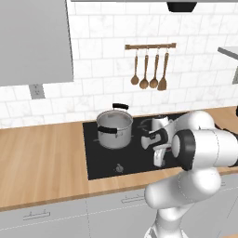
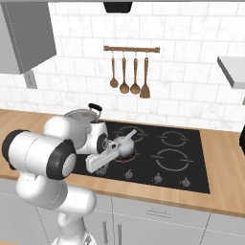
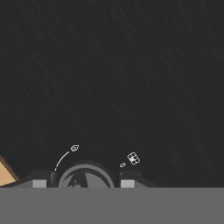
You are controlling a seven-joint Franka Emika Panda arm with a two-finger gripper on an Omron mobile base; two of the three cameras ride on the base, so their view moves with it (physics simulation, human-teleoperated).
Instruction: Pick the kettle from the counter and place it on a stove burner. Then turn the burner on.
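Reaching low over the front edge of the black cooktop (image 2: 191, 158), the gripper (image 3: 83, 180) is straddling a round control knob (image 3: 83, 177); in the hand view its two dark fingertips (image 3: 41, 181) are standing on either side of the knob, close against it, though whether they are actually pressing on it cannot be told. That view is also showing small white markings printed on the glass beside the knob, an arc with a flame sign and a little burner diagram, plus a sliver of the wooden counter (image 3: 6, 170) at the lower left.

From the right base view, the hand is hanging over the front left row of knobs, and just behind it the kettle (image 2: 123, 146) is sitting upright on the front middle burner, whose ring is glowing faintly red beneath it. Its arched wire handle is rising toward the upper right; which way the spout is pointing cannot be made out.

From the left base view, the arm's big white joints are covering the kettle, while the steel pot (image 1: 114, 129) with black handles is standing in plain sight on the far left burner. Wooden utensils (image 1: 149, 72) are hanging from a rail on the tiled wall.
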